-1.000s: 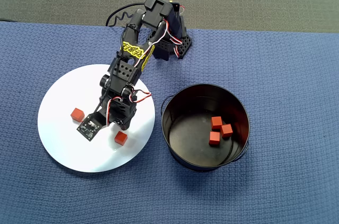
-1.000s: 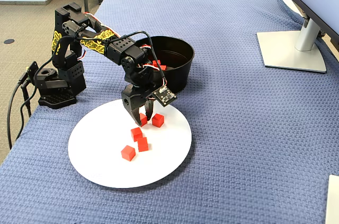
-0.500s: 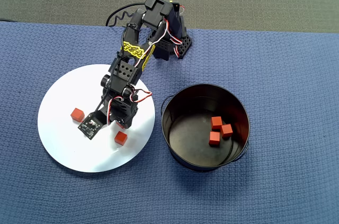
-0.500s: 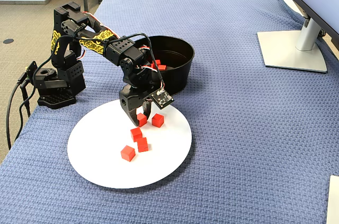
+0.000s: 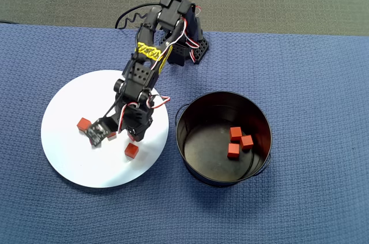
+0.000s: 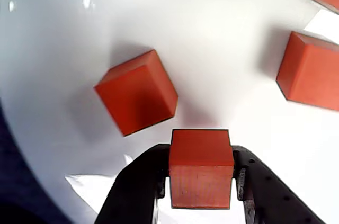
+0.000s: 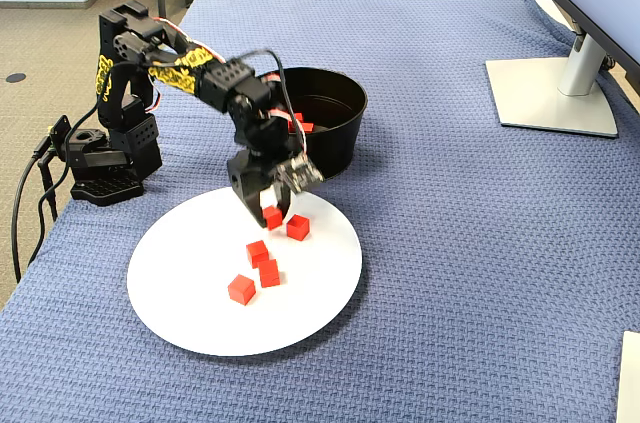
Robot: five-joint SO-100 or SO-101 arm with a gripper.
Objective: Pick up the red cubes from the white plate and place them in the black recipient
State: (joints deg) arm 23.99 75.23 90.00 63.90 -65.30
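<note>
My gripper (image 6: pixel 201 181) is shut on one red cube (image 6: pixel 201 166), low over the white plate (image 6: pixel 212 33). In the fixed view the gripper (image 7: pixel 270 215) holds this cube (image 7: pixel 272 217) near the plate's far edge. Several more red cubes lie loose on the plate (image 7: pixel 180 283), one right by the gripper (image 7: pixel 298 228) and three nearer the front (image 7: pixel 257 252). In the overhead view the arm hides some; two loose ones show (image 5: pixel 84 123) (image 5: pixel 131 150). The black recipient (image 5: pixel 180 134) stands right of the plate (image 5: pixel 69 151) with three red cubes inside (image 5: pixel 236 142).
The arm's base (image 7: pixel 105 168) stands at the table's left edge in the fixed view. A blue woven cloth (image 7: pixel 450 243) covers the table. A monitor stand (image 7: pixel 550 93) is at the far right. The black recipient (image 7: pixel 340 143) sits just behind the plate.
</note>
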